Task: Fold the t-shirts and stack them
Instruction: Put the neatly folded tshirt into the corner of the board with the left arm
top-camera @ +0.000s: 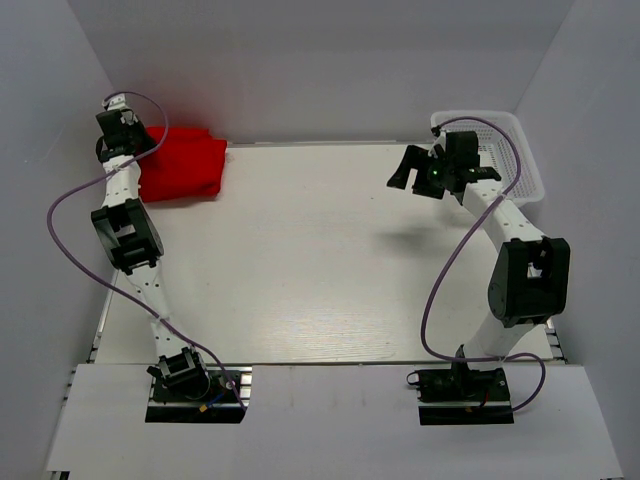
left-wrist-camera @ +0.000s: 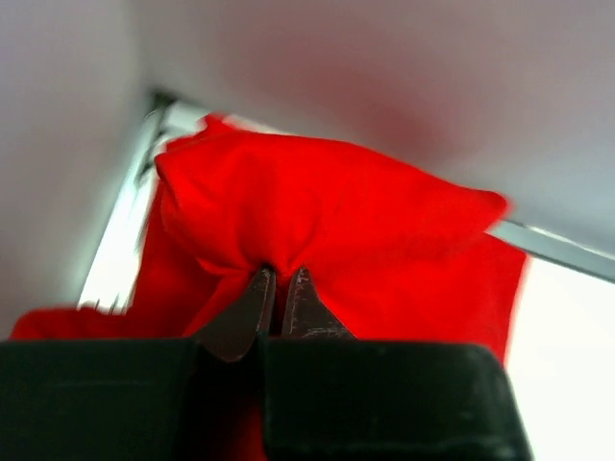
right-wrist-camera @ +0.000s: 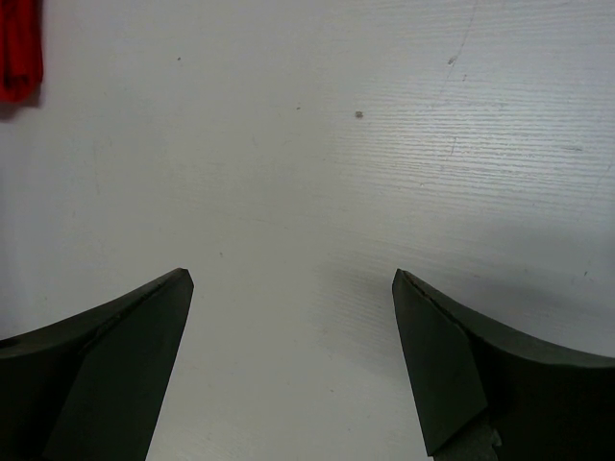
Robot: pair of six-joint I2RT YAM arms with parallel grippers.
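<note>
1. Currently, the left gripper (left-wrist-camera: 279,288) is clenched on a bunched fold of the red t-shirt (left-wrist-camera: 327,206). The jaws are nearly closed and cloth is pinched between them.
2. The red t-shirt is located at the far left corner of the table (top-camera: 320,270), close to the back wall. In the top view it is seen as a compact, roughly folded pile, with the pinched part gathered up at the left gripper.
3. The right gripper (right-wrist-camera: 291,279) is released, with its jaws wide apart, above bare table on the right side. Nothing is held between them.
4. A white basket (top-camera: 522,150) is seen at the far right corner, just beside the right gripper. Its contents cannot be made out.
5. The step in hand is judged to be the placing or adjusting of the red t-shirt at the stacking spot. Whether the fold is complete cannot be confirmed.
6. For the next move, a release by the left gripper is called for, followed by a straight upward retreat so that the cloth is not dragged out of its fold. If further shirts are in the white basket, a pick by the right gripper is likely to be required.
</note>
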